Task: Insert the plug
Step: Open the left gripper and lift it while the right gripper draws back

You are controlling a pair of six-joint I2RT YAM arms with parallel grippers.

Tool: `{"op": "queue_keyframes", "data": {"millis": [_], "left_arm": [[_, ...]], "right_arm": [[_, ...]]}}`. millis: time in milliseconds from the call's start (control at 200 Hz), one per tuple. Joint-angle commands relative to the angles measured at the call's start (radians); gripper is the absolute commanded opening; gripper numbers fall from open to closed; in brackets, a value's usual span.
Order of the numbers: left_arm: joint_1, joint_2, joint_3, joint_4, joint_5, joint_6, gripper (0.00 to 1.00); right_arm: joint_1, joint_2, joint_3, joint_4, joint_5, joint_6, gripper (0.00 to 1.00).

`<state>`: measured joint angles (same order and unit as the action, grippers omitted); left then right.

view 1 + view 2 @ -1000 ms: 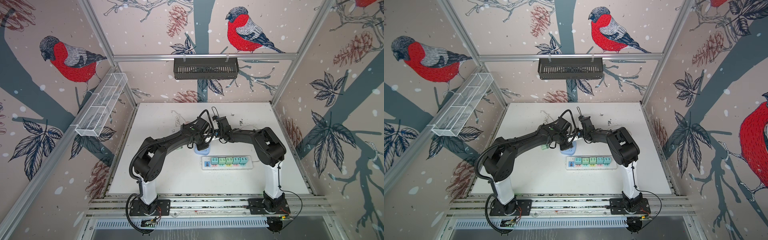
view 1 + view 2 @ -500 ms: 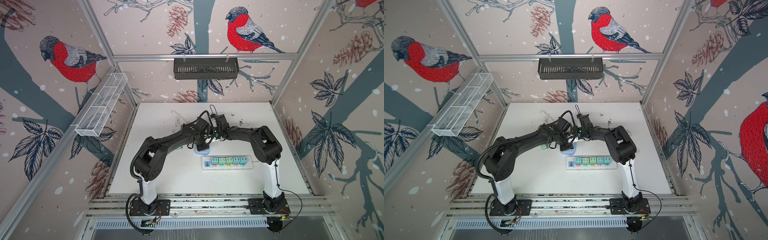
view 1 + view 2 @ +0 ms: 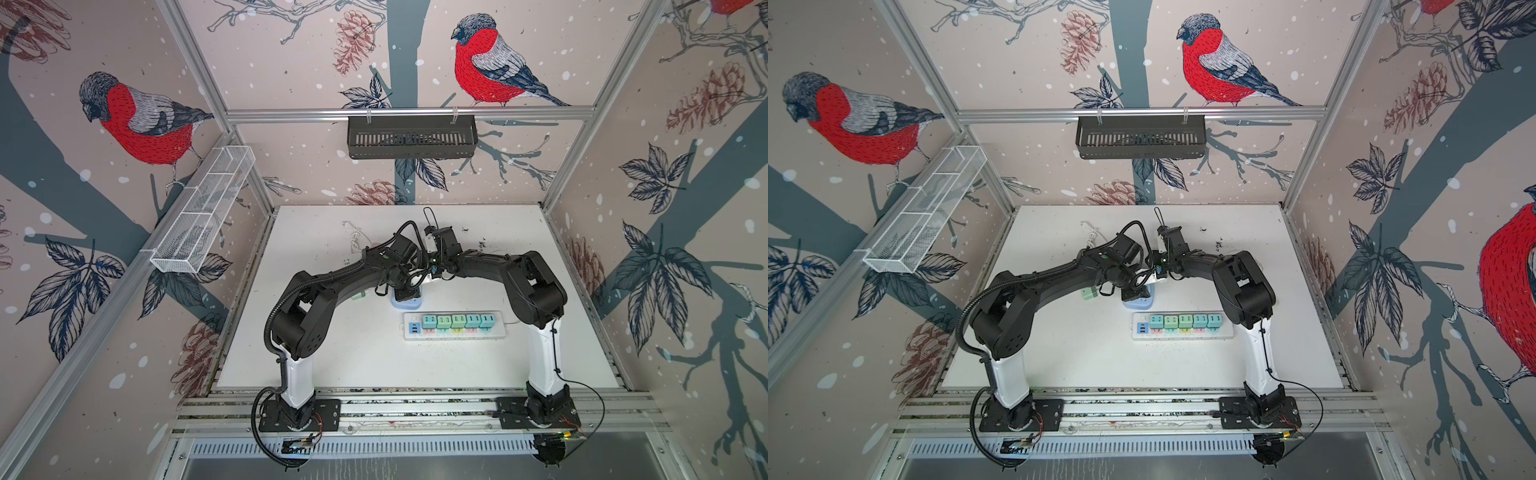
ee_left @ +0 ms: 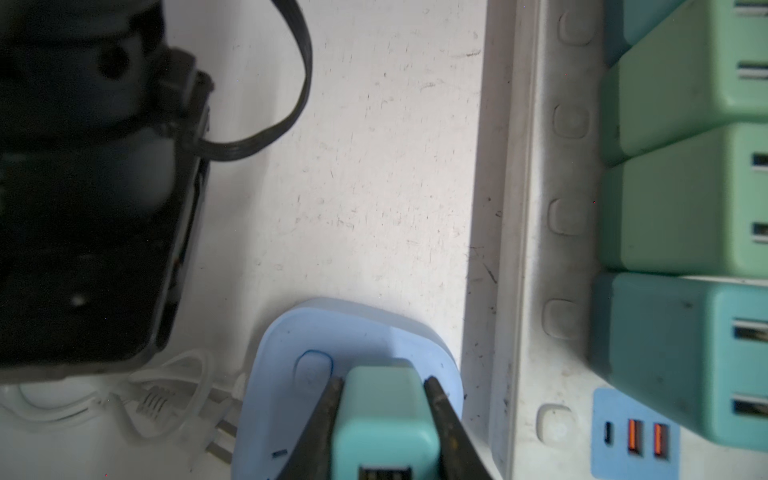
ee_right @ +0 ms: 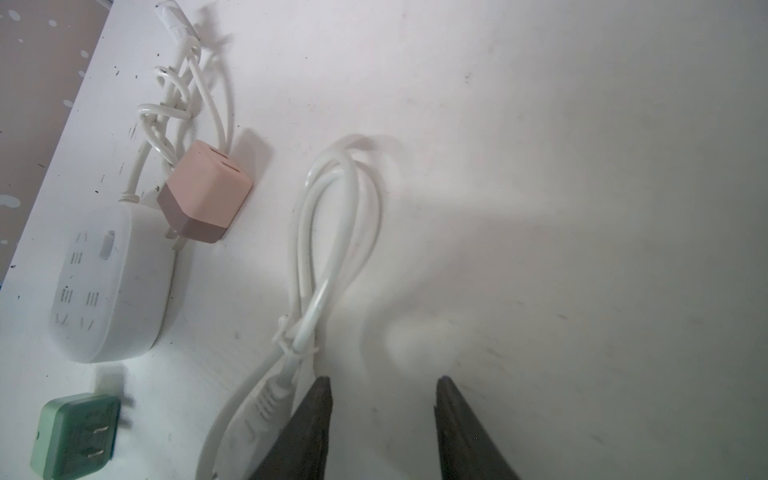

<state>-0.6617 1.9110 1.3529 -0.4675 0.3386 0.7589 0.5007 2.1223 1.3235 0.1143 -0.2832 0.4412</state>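
One second's record shows next to no change. The left jaws stay clamped on the plug (image 4: 386, 432), a finger on each flat side, holding it over the blue socket (image 4: 282, 345). Both top views place that arm where it was before. The socket lies on the table (image 4: 374, 166) just beside the strip (image 4: 523, 187), whose five outlets are all filled. The right jaws stand apart with nothing between them, hovering over bare table beside a tied white cable (image 5: 318, 307). That arm has shifted only slightly.

Finding: the plug sits square in the grip at the socket's face. Whether its pins have entered cannot be told. The plug's own body hides the contact in the wrist view, and the arm hides it in both top views.

Judgement: a firm grip with no travel suggests the insertion is at the pressing stage or stalled on the face, not complete. The next move calls for a straight push down with the pins in line with the slots. The socket lies loose and the right arm is not steadying it, so it may slide or tip. Release is not advised until the plug sits flush.
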Motion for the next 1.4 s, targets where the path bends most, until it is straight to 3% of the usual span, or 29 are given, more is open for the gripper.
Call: {"op": "queue_keyframes", "data": {"millis": [0, 585, 630, 725, 736, 751, 756, 776, 971, 1116, 1216, 1396], "left_arm": [[0.015, 0.042, 0.004, -0.069, -0.027, 0.030, 0.00], [0.033, 0.050, 0.014, -0.048, -0.045, -0.050, 0.00], [0.033, 0.031, 0.006, -0.010, -0.075, -0.090, 0.18], [0.033, -0.032, -0.005, 0.024, -0.095, -0.136, 0.42], [0.033, -0.041, -0.006, 0.026, -0.096, -0.141, 0.52], [0.033, -0.053, -0.006, 0.028, -0.096, -0.151, 0.85], [0.033, -0.058, -0.005, 0.028, -0.096, -0.154, 0.91], [0.033, -0.077, -0.007, 0.031, -0.095, -0.160, 0.97], [0.033, -0.319, -0.102, 0.112, -0.014, -0.202, 0.98], [0.034, -0.568, -0.296, 0.343, 0.009, -0.290, 0.98], [0.035, -0.732, -0.477, 0.550, -0.119, -0.433, 0.98], [0.076, -0.969, -0.785, 0.830, -0.519, -0.722, 0.98]], "right_arm": [[-0.014, -0.047, -0.031, 0.005, 0.006, -0.013, 0.44], [-0.114, -0.375, -0.279, 0.072, 0.048, -0.014, 0.48], [-0.124, -0.413, -0.311, 0.084, 0.054, -0.013, 0.49], [-0.136, -0.486, -0.361, 0.090, 0.077, -0.021, 0.53], [-0.138, -0.491, -0.365, 0.089, 0.080, -0.022, 0.54], [-0.138, -0.502, -0.371, 0.088, 0.087, -0.025, 0.54], [-0.138, -0.505, -0.373, 0.087, 0.089, -0.025, 0.55], [-0.137, -0.519, -0.380, 0.085, 0.098, -0.029, 0.56], [-0.136, -0.635, -0.452, 0.099, 0.136, -0.034, 0.61], [-0.119, -0.692, -0.482, 0.108, 0.149, -0.042, 0.63], [-0.085, -0.707, -0.480, 0.106, 0.178, -0.069, 0.64], [0.007, -0.705, -0.443, 0.081, 0.281, -0.099, 0.64]]}}
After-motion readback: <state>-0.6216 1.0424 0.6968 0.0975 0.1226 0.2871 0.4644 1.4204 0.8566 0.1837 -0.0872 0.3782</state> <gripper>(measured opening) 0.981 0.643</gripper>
